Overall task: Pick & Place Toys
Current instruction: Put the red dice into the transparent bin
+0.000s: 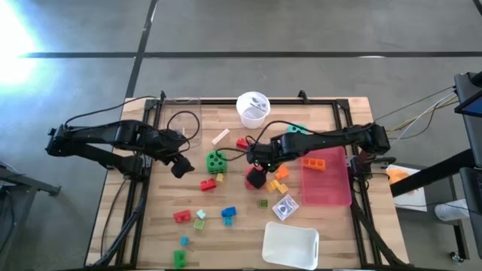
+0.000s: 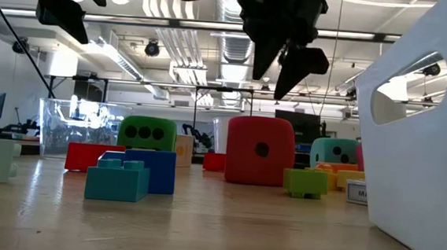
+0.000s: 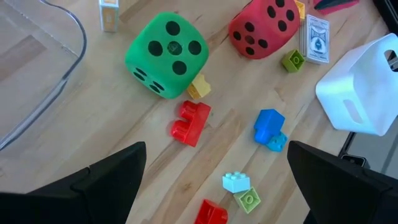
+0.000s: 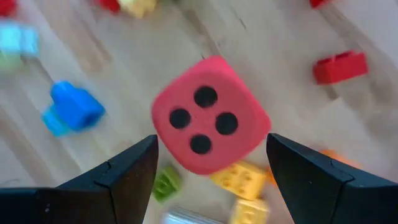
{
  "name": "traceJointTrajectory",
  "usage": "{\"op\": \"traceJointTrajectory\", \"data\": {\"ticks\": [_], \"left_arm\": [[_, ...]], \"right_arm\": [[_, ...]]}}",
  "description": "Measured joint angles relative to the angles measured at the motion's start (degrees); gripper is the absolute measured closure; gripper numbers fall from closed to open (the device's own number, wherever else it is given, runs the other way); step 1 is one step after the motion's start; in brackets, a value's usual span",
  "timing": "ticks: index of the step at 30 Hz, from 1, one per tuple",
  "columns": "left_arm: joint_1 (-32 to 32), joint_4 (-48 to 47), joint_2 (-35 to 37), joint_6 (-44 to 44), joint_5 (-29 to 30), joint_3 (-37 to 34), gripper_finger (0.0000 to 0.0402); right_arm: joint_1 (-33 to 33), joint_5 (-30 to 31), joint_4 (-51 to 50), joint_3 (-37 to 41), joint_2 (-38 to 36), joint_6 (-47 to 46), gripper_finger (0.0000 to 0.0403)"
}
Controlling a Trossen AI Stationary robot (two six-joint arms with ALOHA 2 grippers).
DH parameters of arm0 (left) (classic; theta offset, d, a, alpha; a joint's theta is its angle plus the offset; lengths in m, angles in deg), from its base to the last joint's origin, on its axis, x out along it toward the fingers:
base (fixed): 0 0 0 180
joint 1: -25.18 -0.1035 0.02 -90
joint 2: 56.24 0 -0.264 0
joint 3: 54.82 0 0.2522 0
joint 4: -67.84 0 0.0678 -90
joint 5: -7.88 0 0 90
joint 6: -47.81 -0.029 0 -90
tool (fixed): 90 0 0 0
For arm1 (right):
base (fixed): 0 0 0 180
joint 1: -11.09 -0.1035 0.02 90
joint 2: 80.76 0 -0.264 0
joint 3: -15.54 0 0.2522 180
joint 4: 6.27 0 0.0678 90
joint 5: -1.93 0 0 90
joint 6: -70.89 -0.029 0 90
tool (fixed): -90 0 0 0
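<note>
Right below my open right hand (image 4: 211,171), centre frame, sits the red black-dotted foam die (image 4: 210,123); my left hand (image 1: 179,167) waits open, left of the green die (image 1: 217,160).

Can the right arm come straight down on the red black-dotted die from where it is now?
Probably yes. The right gripper hangs open above the red black-dotted die, which sits centred between its fingers. Small yellow and green bricks lie close beside the die and might get nudged.
</note>
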Motion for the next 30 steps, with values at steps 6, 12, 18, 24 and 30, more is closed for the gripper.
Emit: {"op": "traceJointTrajectory", "data": {"ticks": [6, 12, 18, 24, 30], "left_arm": [[0.0, 0.01, 0.0, 1.04, 0.92, 0.0, 0.0009], [0.0, 0.07, 0.02, 1.41, 1.71, 0.0, 0.0009], [0.0, 0.04, 0.02, 1.15, 1.73, 0.0, 0.001], [0.0, 0.22, 0.02, 0.95, 1.9, 0.0, 0.001], [0.0, 0.22, 0.02, 0.95, 1.9, 0.0, 0.001]], "right_arm": [[-0.07, 2.64, 2.9, 1.61, -0.07, -8.77, 0.011], [-0.09, -1.64, 9.9, 7.91, -0.02, -15.47, 0.011], [-0.07, -2.01, 11.21, 10.96, -0.99, -21.38, 0.011], [-0.1, -1.14, 10.9, 10.51, -1.46, -22.18, 0.011], [-0.11, -0.48, 9.31, 8.76, -2.88, -22.7, 0.011]]}}
